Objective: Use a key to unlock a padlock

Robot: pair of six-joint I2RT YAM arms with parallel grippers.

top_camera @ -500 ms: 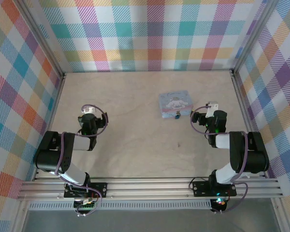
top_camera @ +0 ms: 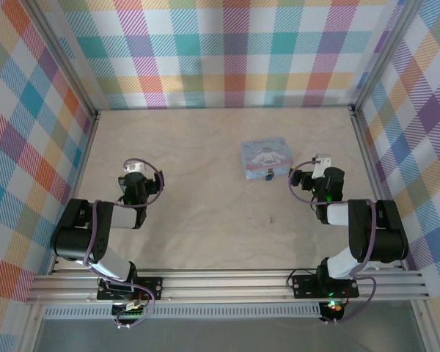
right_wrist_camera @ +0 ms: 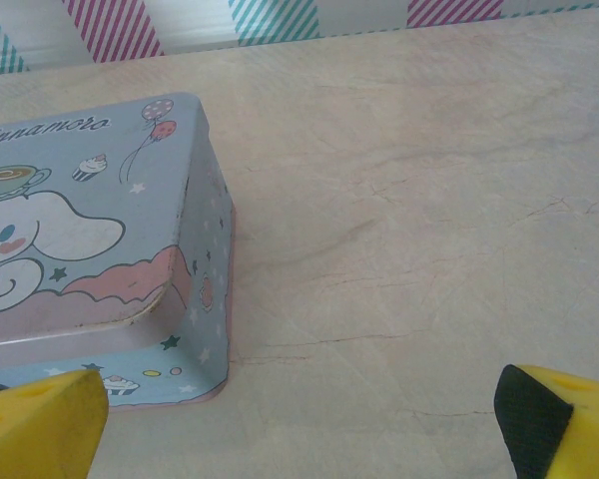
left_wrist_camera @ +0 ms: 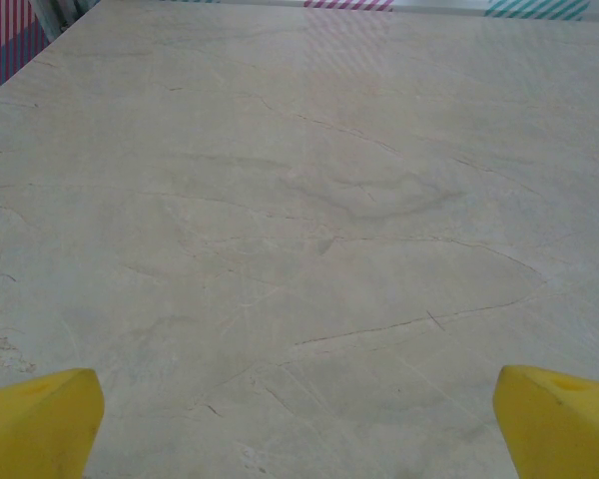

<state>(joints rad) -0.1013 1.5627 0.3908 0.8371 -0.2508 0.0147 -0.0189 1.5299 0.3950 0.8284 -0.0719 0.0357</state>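
Blue padlock (top_camera: 268, 174) is seen just below the closed cartoon tin (top_camera: 265, 156), right of centre in the top view; its long axis cannot be told. Left claw (left_wrist_camera: 299, 429) and right claw (right_wrist_camera: 299, 419) are spread open above the bench (left_wrist_camera: 299, 200).

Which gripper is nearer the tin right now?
The right gripper, just right of the tin; the left gripper sits far off to its left.

This is probably a robotics lab test cell. A pale bench (top_camera: 205, 191) is boxed in by bright plaid-printed panels (top_camera: 235, 51) on aluminium framing (top_camera: 227, 282), and two black arms (top_camera: 95, 235) are bolted along the near rail.
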